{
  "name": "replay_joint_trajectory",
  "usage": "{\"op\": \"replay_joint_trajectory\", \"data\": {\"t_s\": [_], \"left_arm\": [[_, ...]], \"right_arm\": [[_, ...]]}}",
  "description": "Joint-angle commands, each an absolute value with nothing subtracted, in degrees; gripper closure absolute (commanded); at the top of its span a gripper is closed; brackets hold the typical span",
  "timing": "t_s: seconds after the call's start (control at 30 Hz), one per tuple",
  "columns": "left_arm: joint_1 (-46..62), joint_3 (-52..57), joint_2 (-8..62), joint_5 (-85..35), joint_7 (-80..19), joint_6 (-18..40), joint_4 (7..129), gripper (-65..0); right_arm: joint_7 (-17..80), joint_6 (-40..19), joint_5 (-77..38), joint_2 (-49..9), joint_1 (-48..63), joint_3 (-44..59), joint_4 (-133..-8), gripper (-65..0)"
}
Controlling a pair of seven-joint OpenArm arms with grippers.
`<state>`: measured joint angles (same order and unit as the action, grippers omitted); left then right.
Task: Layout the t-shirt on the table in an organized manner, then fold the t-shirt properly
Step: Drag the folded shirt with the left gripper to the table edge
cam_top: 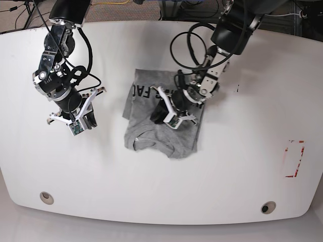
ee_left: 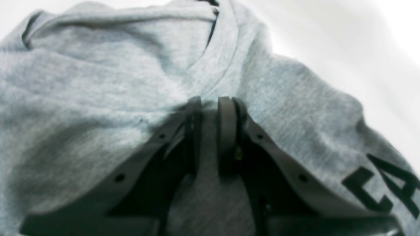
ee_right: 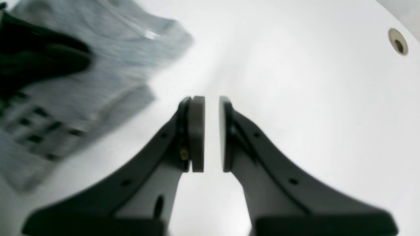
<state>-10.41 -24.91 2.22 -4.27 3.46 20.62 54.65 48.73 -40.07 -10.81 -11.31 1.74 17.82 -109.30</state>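
The light grey t-shirt (cam_top: 169, 138) lies folded in a rumpled block on the middle of the white table (cam_top: 227, 166), black lettering (cam_top: 141, 92) at its far edge. In the left wrist view the t-shirt (ee_left: 98, 82) fills the picture, and my left gripper (ee_left: 210, 101) is shut on a pinch of the fabric just below the collar (ee_left: 226, 59). From the base view the left gripper (cam_top: 158, 115) sits on the shirt's middle. My right gripper (ee_right: 211, 98) hovers over bare table (ee_right: 295, 82), to the side of the t-shirt (ee_right: 98, 72), its jaws nearly together with nothing between them; in the base view the right gripper (cam_top: 92, 121) is apart from the cloth.
Two round grommet holes (cam_top: 46, 197) (cam_top: 268, 207) sit near the front edge; one grommet (ee_right: 398, 41) shows in the right wrist view. A red-outlined rectangle (cam_top: 294, 160) marks the table's right side. A small dark mark (cam_top: 238, 89) lies beside the left arm.
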Motion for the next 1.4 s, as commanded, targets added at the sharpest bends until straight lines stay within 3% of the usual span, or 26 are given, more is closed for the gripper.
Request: {"op": "replay_joint_trajectory", "data": {"t_s": [0.0,0.4,0.77,1.37], "left_arm": [[-5.9,-21.5,10.0,1.1,-10.2,20.4,54.3,-8.1],[0.6,-10.9,26.5,1.1,-10.3,30.2,59.6,-8.1],[4.4,0.5,36.0,1.1,-10.3,37.9,59.8,-8.1],[3.2,8.4,43.6,1.0,-10.1,40.0,59.8,-8.1]], "right_arm": [[47.4,-40.0,-12.1,-11.8,0.7,18.0,-110.5,-6.8],[47.4,-40.0,-12.3,-11.8,0.7,18.0,-110.7,-6.8],[47.4,-40.0,-12.4,-11.7,0.8,17.9,-110.7,-6.8],[47.1,-40.0,-11.7,-10.3,3.6,17.8,-111.3,-6.7]]}}
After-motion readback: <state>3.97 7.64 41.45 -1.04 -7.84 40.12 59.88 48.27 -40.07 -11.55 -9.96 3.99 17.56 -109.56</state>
